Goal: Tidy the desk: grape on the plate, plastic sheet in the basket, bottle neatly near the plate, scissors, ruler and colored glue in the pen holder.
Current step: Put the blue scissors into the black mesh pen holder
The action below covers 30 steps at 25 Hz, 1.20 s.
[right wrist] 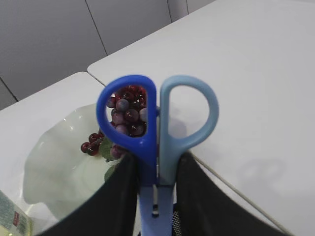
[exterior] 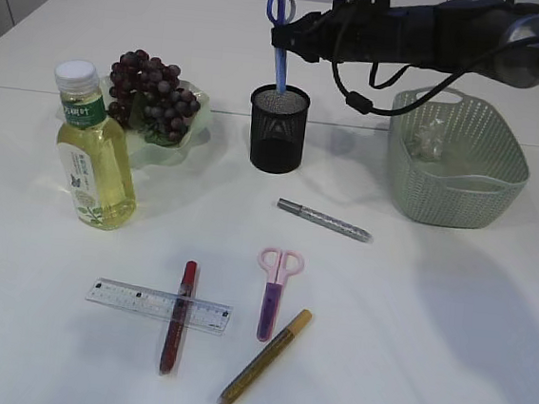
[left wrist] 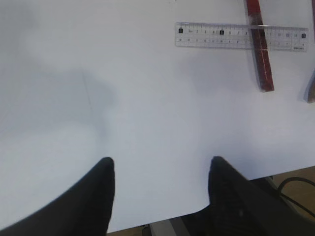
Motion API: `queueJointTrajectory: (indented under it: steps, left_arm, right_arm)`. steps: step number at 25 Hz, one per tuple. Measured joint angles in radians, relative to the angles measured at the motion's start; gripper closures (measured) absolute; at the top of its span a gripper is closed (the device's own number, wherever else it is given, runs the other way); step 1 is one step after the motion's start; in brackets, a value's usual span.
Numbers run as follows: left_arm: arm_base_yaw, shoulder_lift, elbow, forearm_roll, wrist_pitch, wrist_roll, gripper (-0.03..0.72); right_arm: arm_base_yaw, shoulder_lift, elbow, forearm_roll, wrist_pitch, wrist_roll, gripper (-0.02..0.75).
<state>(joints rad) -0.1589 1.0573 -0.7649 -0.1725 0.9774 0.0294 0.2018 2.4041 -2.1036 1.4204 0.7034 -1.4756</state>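
My right gripper (exterior: 283,43) (right wrist: 156,162) is shut on blue scissors (exterior: 280,31) (right wrist: 157,118), held upright with the handles up. Their lower end reaches the mouth of the black mesh pen holder (exterior: 277,131) (right wrist: 173,222). Grapes (exterior: 151,90) (right wrist: 125,115) lie on the pale green plate (exterior: 187,142) (right wrist: 54,162), with the bottle (exterior: 92,161) of yellow liquid standing beside it. A crumpled plastic sheet (exterior: 431,136) sits in the green basket (exterior: 461,197). On the table lie pink-purple scissors (exterior: 275,290), a clear ruler (exterior: 136,301) (left wrist: 216,37), a red glue pen (exterior: 178,317) (left wrist: 260,49) across it, a gold one (exterior: 266,357) and a silver one (exterior: 325,220). My left gripper (left wrist: 160,164) is open and empty.
The left gripper hovers over bare white table close to its front edge (left wrist: 236,172), left of and below the ruler as that view shows it; it is outside the exterior view. The right arm (exterior: 439,27) stretches across from the right, above the basket.
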Motion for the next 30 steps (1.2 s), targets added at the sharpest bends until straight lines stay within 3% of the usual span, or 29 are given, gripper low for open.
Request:
queueJointTrajectory:
  steps: [11,18,22,25,30]
  left_arm:
    - [0.000,0.000,0.000,0.000,0.000,0.000,0.263]
    - [0.000,0.000,0.000,0.000,0.000,0.000,0.264]
    - [0.000,0.000,0.000,-0.001,0.000,0.000,0.264]
    - [0.000,0.000,0.000,-0.002,0.000,0.000,0.264]
    - [0.000,0.000,0.000,-0.005,0.000,0.000,0.265]
  right_arm:
    - [0.007,0.042,-0.002,0.022,-0.039,-0.104,0.510]
    - [0.007,0.055,-0.005,0.024,-0.039,-0.104,0.344]
    - [0.007,0.053,-0.005,0.013,-0.039,-0.026,0.318]
    - [0.007,0.020,-0.005,-0.127,-0.039,0.161,0.318]
    - [0.020,-0.123,-0.005,-0.668,0.056,0.754,0.318]
